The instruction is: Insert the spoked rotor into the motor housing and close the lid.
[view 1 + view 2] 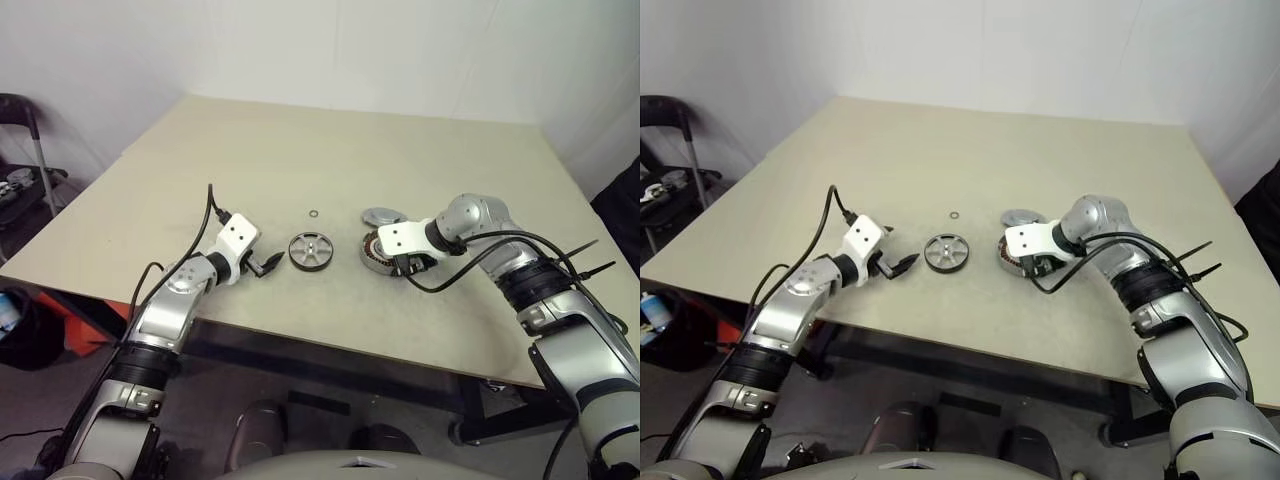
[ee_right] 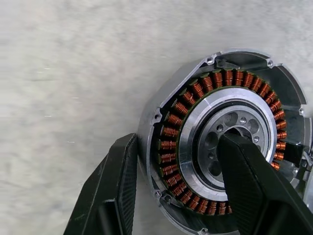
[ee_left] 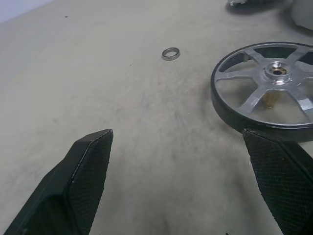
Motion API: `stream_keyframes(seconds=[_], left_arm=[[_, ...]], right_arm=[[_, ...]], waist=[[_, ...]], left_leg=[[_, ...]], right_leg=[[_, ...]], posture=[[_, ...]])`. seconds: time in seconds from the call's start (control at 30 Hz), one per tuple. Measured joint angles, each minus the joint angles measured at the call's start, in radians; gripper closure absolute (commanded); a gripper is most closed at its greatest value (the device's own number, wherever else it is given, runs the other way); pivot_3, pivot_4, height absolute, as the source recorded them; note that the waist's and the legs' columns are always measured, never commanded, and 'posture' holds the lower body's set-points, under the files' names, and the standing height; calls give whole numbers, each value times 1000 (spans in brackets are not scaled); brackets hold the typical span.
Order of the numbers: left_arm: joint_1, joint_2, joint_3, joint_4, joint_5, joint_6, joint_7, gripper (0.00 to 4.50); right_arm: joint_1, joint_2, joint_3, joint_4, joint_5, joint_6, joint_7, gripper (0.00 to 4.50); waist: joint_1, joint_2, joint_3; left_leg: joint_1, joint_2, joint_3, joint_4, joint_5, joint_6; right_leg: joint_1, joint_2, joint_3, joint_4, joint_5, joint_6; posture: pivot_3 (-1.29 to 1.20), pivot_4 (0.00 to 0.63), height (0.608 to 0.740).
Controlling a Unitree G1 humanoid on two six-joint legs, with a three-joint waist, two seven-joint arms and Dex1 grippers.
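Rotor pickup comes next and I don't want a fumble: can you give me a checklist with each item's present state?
1. Left gripper open: ok, fingers wide apart.
2. Rotor free on the table, nothing on it: ok.
3. Rotor between the left fingers: not ok, it lies just past one fingertip, off to one side.
4. Housing open, windings exposed, nothing inside but one right gripper finger: ok.
5. Right gripper steadying the housing: cannot tell; one finger sits outside the wall, one over the centre, grip unclear.
6. Lid and small ring out of the way: ok.
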Motion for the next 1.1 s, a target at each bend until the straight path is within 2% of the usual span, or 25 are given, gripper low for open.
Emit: stream_keyframes(seconds=[0.37, 0.57, 0.8, 0.93, 1.1], left_arm=[[-14, 0, 0, 18, 1, -1, -11, 0], [-11, 14, 0, 17, 1, -1, -11, 0], [-27, 14, 0, 23, 1, -1, -16, 0], [-36, 13, 0, 25, 1, -1, -21, 0], [-36, 19, 1, 36, -1, 1, -34, 0]], right_arm=[[44, 24, -29, -73, 6, 114, -5, 2459], [94, 27, -61, -161, 44, 191, -1, 2459], [112, 45, -49, -150, 63, 177, -17, 56], [116, 49, -49, -157, 78, 193, -31, 56], [161, 20, -69, -297, 134, 284, -10, 56]], waist=[[-5, -1, -1], [-14, -1, 0], [-27, -1, 0], [-29, -1, 0], [-27, 0, 0]], left_leg=[[10, 0, 0, -2, 0, -1], [10, 1, 1, -3, 0, -1], [11, 1, 1, -3, 1, -2], [14, 1, 1, -3, 1, -3], [9, 1, 1, -3, 1, -3]], right_leg=[[7, 0, 0, -1, 0, 1], [7, 0, 0, -1, -1, 1], [7, 0, 1, 0, -1, 1], [8, 0, 1, 1, -1, 1], [4, 0, 1, 0, -1, 1]], posture=[[0, 0, 740], [0, 0, 740], [0, 0, 740], [0, 0, 740], [0, 0, 740]])
